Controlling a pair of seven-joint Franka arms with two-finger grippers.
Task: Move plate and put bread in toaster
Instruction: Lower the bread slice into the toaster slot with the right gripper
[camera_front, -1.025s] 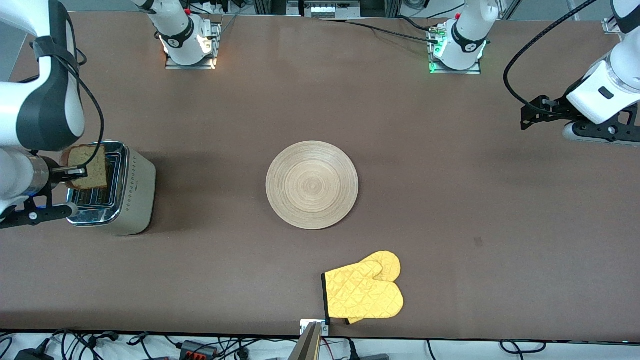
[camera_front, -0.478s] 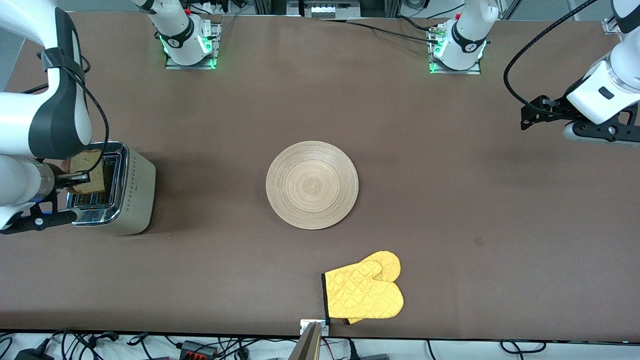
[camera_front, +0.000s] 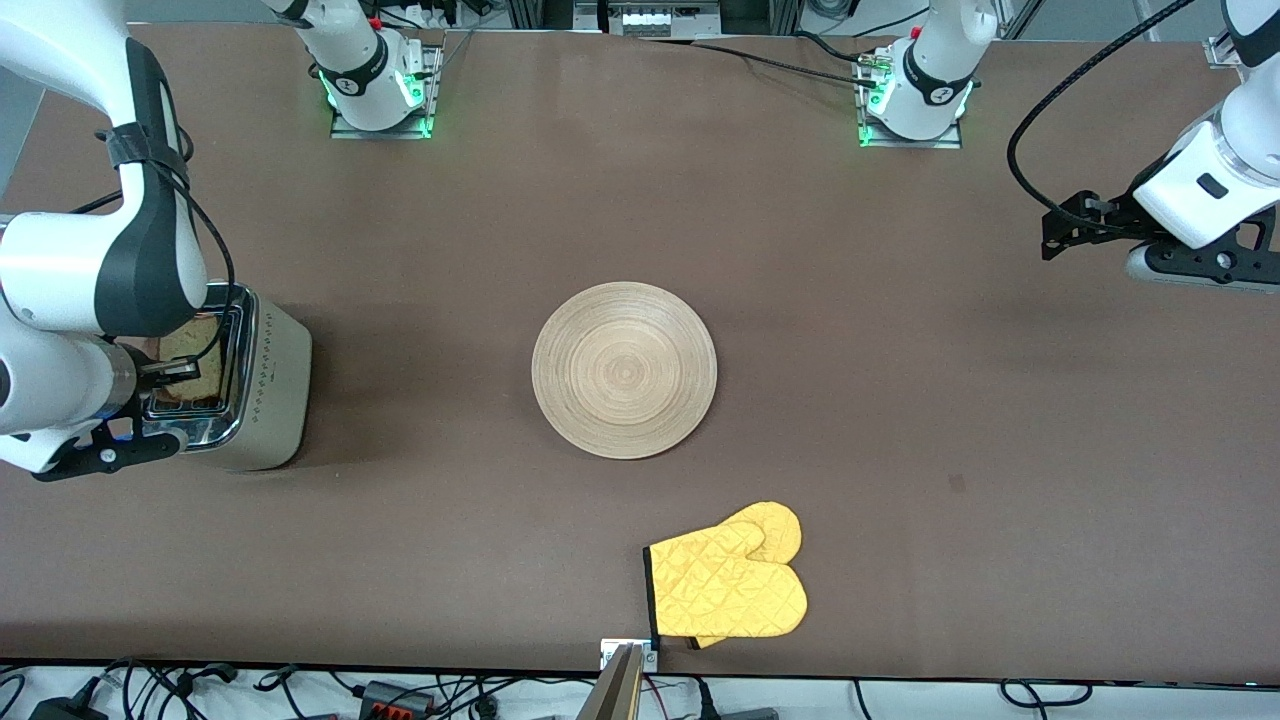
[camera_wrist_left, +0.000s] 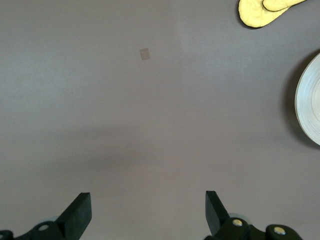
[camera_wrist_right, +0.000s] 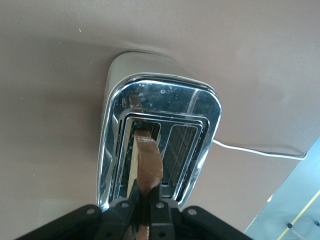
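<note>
My right gripper (camera_front: 180, 372) pinches the bread (camera_wrist_right: 146, 165) on edge, directly over the toaster (camera_front: 245, 385) — the slice runs along the slot, its lower edge already inside. My left gripper (camera_wrist_left: 148, 212) waits spread over bare table (camera_front: 900, 400). The plate (camera_front: 624, 370) lies mid-table; a yellow mitt (camera_front: 727, 585) lies nearer the front camera.

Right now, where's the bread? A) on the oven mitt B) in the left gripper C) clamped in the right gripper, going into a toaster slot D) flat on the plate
C: the right gripper is shut on the bread, which stands on edge partly in a slot of the toaster; the plate is bare.
</note>
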